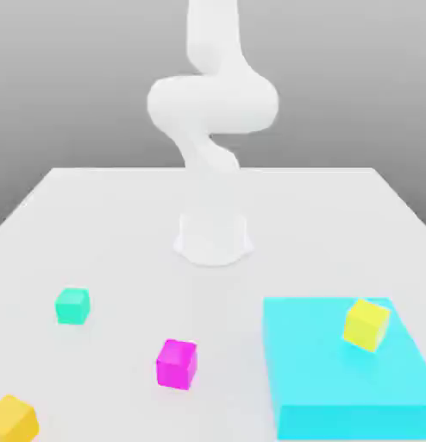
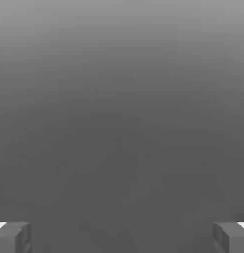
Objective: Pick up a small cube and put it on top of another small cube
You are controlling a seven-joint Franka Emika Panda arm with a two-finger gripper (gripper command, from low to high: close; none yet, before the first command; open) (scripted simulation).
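The small orange-yellow cube (image 1: 13,418) lies on the white table (image 1: 122,224) at the front corner on the exterior view's left. The small mint-green cube (image 1: 72,306) sits farther back on the same side, apart from it. The white arm (image 1: 212,104) rises from its base (image 1: 213,238) at the table's middle and bends upward out of the picture. In the hand view my gripper (image 2: 122,237) is open, its two grey fingertips (image 2: 15,237) standing far apart with nothing between them against a plain grey background.
A magenta cube (image 1: 177,363) sits near the front middle. A large flat cyan block (image 1: 341,367) lies at the front on the exterior view's right, with a paler lemon-yellow cube (image 1: 366,325) resting on it.
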